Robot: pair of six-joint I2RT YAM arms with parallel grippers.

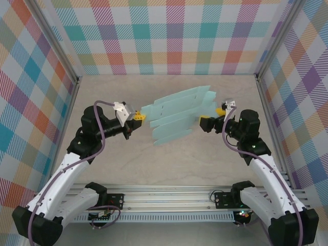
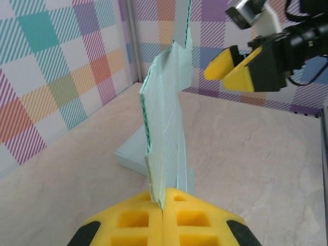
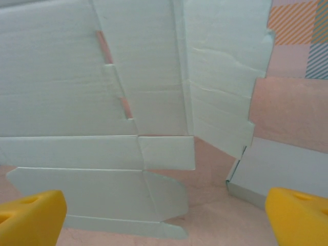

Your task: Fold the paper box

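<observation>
The paper box [image 1: 179,113] is an unfolded pale green cardboard blank with creases and flaps, held up off the table and tilted. My left gripper [image 1: 139,117] is shut on its left edge; in the left wrist view the sheet [image 2: 164,118] rises edge-on from between the closed yellow fingertips of that gripper [image 2: 163,202]. My right gripper [image 1: 211,118] stands open just off the blank's right edge, holding nothing. In the right wrist view the blank's flaps [image 3: 143,102] hang in front of the open gripper [image 3: 165,219], apart from both yellow fingers [image 3: 31,215].
A pale flat box-like piece [image 2: 130,154] lies on the beige table [image 1: 169,164] beneath the blank, and it is also in the right wrist view [image 3: 282,169]. Checked walls [image 1: 164,36] and metal posts [image 1: 69,82] close in three sides. The mounting rail [image 1: 169,197] runs along the near edge.
</observation>
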